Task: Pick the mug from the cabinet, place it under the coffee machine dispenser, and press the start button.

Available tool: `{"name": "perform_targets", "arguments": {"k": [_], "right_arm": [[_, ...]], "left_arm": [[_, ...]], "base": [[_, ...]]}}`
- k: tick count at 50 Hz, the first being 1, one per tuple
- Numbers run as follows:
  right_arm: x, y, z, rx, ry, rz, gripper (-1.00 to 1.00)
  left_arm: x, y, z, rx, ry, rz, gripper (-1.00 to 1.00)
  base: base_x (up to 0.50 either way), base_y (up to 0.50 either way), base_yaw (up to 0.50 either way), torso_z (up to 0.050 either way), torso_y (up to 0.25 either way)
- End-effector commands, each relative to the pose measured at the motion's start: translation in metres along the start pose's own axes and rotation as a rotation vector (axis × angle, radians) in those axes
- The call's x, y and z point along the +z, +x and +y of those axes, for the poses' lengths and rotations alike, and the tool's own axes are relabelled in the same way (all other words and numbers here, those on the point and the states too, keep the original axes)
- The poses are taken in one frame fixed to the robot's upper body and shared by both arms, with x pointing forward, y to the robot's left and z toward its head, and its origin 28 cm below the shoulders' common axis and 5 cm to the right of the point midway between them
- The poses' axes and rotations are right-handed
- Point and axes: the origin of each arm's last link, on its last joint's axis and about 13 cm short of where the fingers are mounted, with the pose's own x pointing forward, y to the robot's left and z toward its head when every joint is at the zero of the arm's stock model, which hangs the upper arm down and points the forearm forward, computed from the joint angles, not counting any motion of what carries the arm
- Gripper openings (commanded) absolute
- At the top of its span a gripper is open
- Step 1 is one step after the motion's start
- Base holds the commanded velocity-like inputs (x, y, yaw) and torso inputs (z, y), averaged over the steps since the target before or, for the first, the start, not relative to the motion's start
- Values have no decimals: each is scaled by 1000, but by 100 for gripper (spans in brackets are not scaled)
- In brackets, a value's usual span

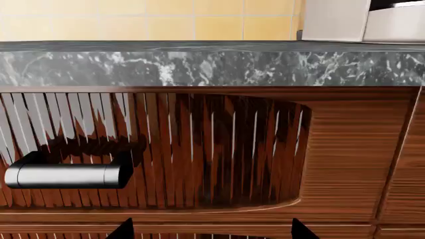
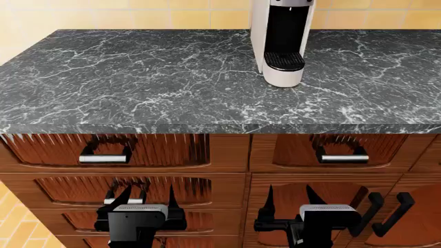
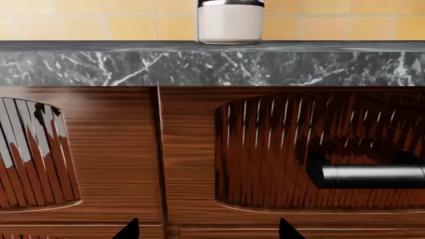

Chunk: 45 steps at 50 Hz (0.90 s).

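Left gripper [image 2: 146, 199] spread wide, holding nothing, fingers clear of the drawer fronts [image 2: 124, 191]. Right gripper [image 2: 288, 199] same: wide apart, empty, touching nothing. Both low at 6 o'clock in head view, below the table [image 2: 138, 77] edge. Coffee machine dispenser [image 2: 282, 41] on table at 1 o'clock. Mug not visible.

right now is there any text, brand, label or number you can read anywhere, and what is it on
None: no word, label, brand or number is readable in any view.
The coffee machine shows a plain off-white body and grey front panel, no markings.
The countertop carries only marble veining.
The drawer fronts and their handles are unmarked.
The left gripper and right gripper bear no lettering.
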Motion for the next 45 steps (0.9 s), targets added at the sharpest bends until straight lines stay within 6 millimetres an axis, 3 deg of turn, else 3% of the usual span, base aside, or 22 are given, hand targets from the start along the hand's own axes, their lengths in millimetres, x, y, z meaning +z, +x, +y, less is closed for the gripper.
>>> {"name": "perform_targets", "arguments": {"k": [1,11,19,24,29,32,34,36,45], "right_arm": [[0,0,0,1,-3,-1,100],[1,3,0,13,-2,-7,100],[4,2,-2,18,-8,-29,100],[9,5,-2,26,-21,-47,100],[30,12,-6,38,-52,-98,100],[56,24,-8,44,-69,-121,100],[74,30,-11,49,-89,-140,100],[87,34,-14,55,-104,-156,100],[124,31,-27,67,-166,-243,100]], "left_arm": [[1,0,0,-5,-6,6,100],[5,0,2,-61,-43,-55,100],[5,1,3,-81,-23,-72,100],[5,0,3,-66,-11,-67,100],[5,1,3,-73,-3,-101,100],[5,2,2,-99,-39,-132,100],[34,-10,9,-116,-28,-161,100],[56,-10,14,-134,-33,-176,100],[116,-1,25,-154,-10,-350,100]], "base": [[0,0,0,0,0],[0,0,0,0,0],[0,0,0,49,4],[0,0,0,0,0],[0,0,0,0,0],[0,0,0,0,0],[0,0,0,0,0],[0,0,0,0,0],[0,0,0,0,0]]}}
